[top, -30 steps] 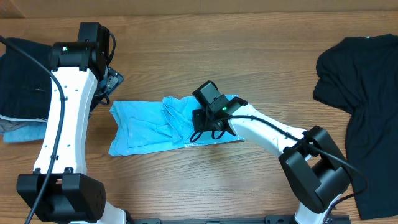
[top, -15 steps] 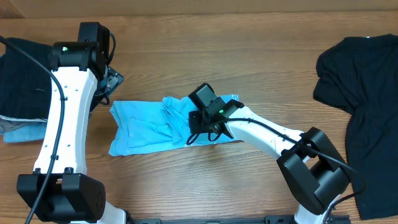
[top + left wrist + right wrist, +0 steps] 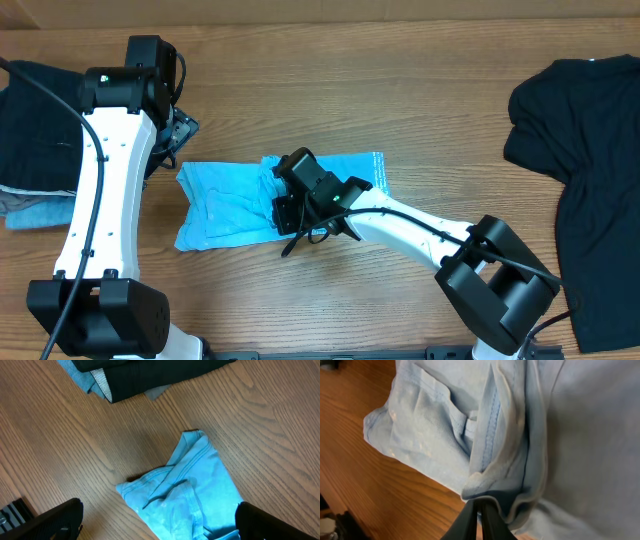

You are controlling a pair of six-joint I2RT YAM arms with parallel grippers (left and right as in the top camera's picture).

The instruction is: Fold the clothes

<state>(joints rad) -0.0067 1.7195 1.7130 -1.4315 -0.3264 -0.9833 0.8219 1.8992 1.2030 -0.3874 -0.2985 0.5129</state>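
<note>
The sky-blue T-shirt (image 3: 232, 204) lies partly folded on the wooden table, left of centre. My right gripper (image 3: 292, 232) is at its front edge, shut on a bunched hem fold of the shirt (image 3: 492, 485), carried over the shirt's middle. My left gripper (image 3: 157, 525) hovers open and empty above the shirt's left end (image 3: 190, 490), near the stack of dark garments.
A plain black shirt (image 3: 585, 150) lies spread at the right edge. A stack of folded black, grey and dull-blue garments (image 3: 35, 140) sits at the far left, also in the left wrist view (image 3: 130, 375). Bare wood lies in front and behind.
My right gripper has moved left across the shirt, but the shirt's right edge has stayed in place. The shirt's right part still lies spread out to the right. The left arm has not moved.
</note>
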